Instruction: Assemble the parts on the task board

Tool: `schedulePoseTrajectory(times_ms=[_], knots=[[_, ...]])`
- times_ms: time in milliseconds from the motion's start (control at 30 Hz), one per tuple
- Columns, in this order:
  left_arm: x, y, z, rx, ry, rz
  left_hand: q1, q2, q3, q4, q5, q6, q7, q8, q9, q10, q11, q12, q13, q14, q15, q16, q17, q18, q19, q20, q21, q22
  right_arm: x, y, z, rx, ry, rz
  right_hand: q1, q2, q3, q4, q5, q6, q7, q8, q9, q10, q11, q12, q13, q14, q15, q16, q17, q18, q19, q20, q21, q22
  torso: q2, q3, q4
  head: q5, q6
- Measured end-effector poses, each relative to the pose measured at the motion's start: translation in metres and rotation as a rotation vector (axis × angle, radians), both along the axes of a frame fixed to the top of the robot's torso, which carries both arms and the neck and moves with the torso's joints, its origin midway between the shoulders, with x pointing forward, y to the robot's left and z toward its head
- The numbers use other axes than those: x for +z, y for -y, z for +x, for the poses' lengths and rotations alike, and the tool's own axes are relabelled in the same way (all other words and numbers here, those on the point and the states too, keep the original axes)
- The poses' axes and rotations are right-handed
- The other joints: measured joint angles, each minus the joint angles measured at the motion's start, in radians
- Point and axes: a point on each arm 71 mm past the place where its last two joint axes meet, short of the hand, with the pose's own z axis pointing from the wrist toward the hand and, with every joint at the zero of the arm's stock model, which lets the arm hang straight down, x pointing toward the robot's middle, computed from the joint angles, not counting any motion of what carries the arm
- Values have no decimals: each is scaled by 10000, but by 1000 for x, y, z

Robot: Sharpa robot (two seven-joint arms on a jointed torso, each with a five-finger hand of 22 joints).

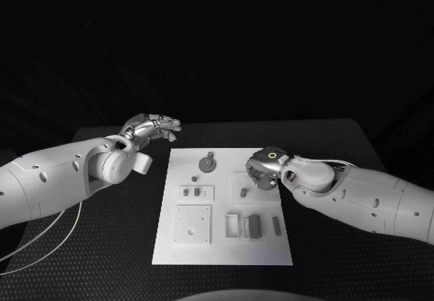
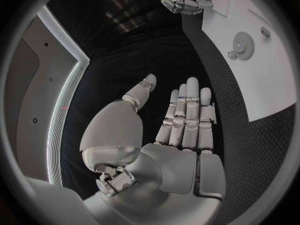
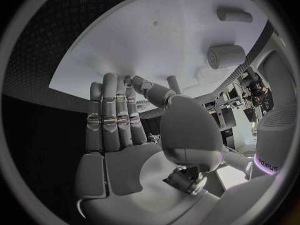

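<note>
Head camera looks down; wrist cameras share the task board [image 1: 222, 213].

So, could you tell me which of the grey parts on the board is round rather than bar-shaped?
The gear, near the far edge of the white board in the head view. It is a toothed disc; the other grey parts, such as the block, are straight-sided.

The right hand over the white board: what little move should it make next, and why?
Probably a small dip toward the part beneath it. The right hand hovers over the task board with curled fingers holding nothing, while the left hand waits open off the board's edge, so the right seems poised to pick.
</note>
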Motion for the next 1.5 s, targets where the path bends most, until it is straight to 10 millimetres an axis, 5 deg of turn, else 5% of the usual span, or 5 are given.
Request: schedulePoseTrajectory(times_ms=[567,1133,1333,1500], knots=[[0,-2,1,93,12,38,0,0,0,0,38,0,0,0,-9,0,-2,0,-26,64,-9,0,28,0,0,0,-40,20,5,4,0,-267,-203,488,50,-32,59,-4,33,-1,1,0,115,-2,-2,7,151,16,-22,40,64,-56,70,1,39,15,0,1,6,-8,39],[-1,-5,2,198,16,81,0,0,0,0,77,-35,35,0,-19,-49,22,0,-48,63,-9,-39,51,0,0,0,-39,29,50,17,9,-512,-213,1186,48,-32,60,-2,33,-1,1,0,156,-2,-2,5,170,18,-48,40,109,-71,70,1,38,34,-4,-5,-14,-31,76],[-1,-6,3,235,18,95,0,0,0,0,77,-36,35,0,-19,-52,19,0,-48,63,-9,-39,60,0,0,0,-39,28,60,4,1,-151,-422,1746,47,-33,59,-2,31,-2,1,-1,179,-2,-2,-6,220,18,-47,41,127,-77,69,1,73,34,-6,-4,-14,47,89],[-1,-4,3,221,16,81,0,0,0,0,77,-36,35,0,-18,-52,19,0,-53,63,-9,-39,60,0,0,0,-39,28,64,-26,-9,527,-614,2335,42,-38,58,-2,24,-2,1,-1,193,-2,-2,-13,220,19,-45,41,135,-125,69,1,74,58,-7,-4,-14,266,104]])
